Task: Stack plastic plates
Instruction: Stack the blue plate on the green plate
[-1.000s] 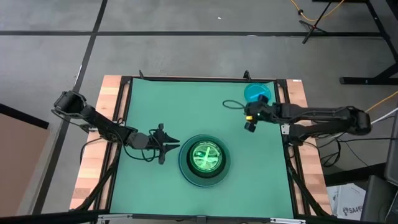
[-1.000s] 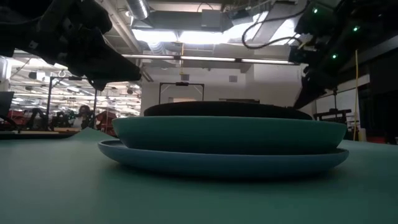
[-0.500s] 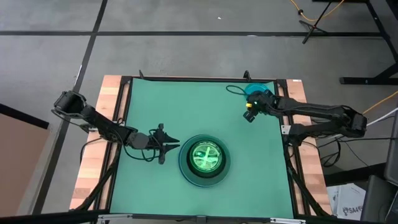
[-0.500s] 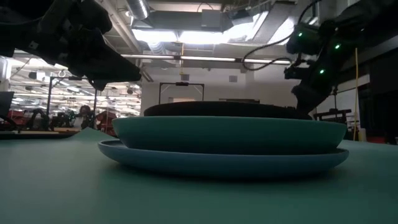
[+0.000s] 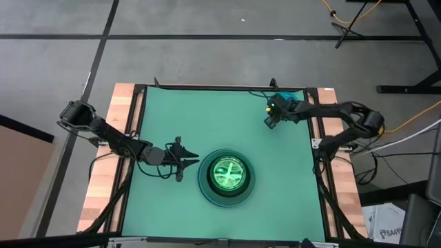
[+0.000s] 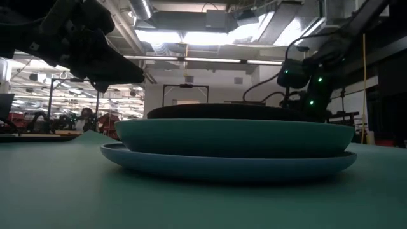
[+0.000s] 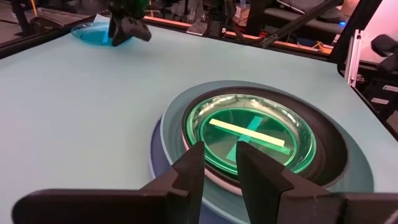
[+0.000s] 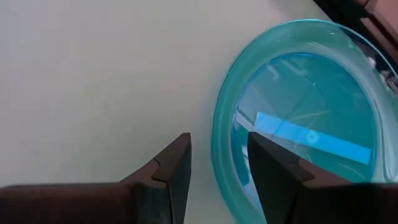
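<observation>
A stack of plates (image 5: 226, 176) rests on the green mat near the table's middle. A large blue plate (image 7: 155, 146) is at the bottom, with a dark-green one (image 7: 360, 180), a black rim (image 7: 329, 146) and a lime-green plate (image 7: 255, 134) above. My left gripper (image 5: 191, 162) (image 7: 219, 171) hovers just left of the stack, open by a narrow gap. A small translucent cyan plate (image 8: 305, 118) (image 5: 281, 98) lies flat at the far right corner. My right gripper (image 8: 217, 165) (image 5: 270, 122) is open, with its fingers on either side of that plate's rim (image 8: 219, 140). My right gripper points down over the cyan plate's rim (image 8: 217, 155), on the side toward the table's middle. One finger (image 8: 171, 168) is outside the plate and the other (image 8: 273, 165) over its inside. I cannot tell whether either finger touches it. The plate lies flat on the mat.
The green mat (image 5: 207, 117) lies bare between the stack and the cyan plate. A black frame rail (image 5: 313, 131) and wooden edges (image 5: 120, 117) border the mat. My right arm (image 5: 331, 110) reaches in over the far right corner.
My right gripper has moved toward the table's far edge and a little left, and has come down onto the near rim of the cyan plate, its arm folding back. The left gripper and the stack have kept still.
</observation>
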{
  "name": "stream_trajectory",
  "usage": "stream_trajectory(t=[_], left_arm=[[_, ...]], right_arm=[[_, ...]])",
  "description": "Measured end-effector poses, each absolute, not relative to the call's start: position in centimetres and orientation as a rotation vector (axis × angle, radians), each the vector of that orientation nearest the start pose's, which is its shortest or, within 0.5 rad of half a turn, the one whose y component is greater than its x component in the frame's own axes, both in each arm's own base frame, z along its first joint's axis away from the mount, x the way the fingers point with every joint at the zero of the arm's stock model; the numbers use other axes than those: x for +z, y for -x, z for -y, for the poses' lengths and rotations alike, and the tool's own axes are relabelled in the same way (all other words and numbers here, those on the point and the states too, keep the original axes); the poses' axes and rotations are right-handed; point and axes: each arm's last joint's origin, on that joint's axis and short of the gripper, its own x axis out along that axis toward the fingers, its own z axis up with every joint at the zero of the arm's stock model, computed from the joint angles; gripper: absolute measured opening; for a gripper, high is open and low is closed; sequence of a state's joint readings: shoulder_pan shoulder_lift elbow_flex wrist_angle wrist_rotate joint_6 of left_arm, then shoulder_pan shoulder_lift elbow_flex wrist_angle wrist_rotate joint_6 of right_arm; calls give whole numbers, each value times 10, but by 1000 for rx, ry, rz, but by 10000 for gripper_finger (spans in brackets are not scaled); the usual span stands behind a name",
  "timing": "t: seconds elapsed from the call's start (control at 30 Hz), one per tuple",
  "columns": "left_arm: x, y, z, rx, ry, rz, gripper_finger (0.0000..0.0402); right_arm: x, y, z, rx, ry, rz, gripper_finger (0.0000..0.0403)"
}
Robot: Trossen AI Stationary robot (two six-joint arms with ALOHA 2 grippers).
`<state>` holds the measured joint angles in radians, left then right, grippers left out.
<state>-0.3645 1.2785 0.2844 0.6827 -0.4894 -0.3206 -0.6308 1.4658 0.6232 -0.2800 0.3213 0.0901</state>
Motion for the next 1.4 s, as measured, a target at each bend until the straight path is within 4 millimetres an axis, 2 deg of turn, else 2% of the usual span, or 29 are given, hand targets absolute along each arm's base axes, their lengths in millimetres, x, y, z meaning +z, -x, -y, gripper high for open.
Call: stream_trajectory(t=[0.2,0.47,0.6,0.9,1.17,1.4], left_arm=[[155,-207,65,168,190,-259,86],[155,-207,65,168,190,-260,86],[155,-207,65,168,190,-260,86],[155,-207,65,160,192,-262,86],[156,-207,65,159,204,-257,86],[156,-207,66,141,206,-260,86]], right_arm=[[129,-199,163,-919,-241,-1170,149],[125,-202,169,-937,-243,-1189,146],[125,-202,170,-933,-234,-1191,119],[124,-202,170,-838,-134,-1247,9],[124,-202,169,-819,-107,-1261,2],[123,-211,155,-793,-29,-1285,2]])
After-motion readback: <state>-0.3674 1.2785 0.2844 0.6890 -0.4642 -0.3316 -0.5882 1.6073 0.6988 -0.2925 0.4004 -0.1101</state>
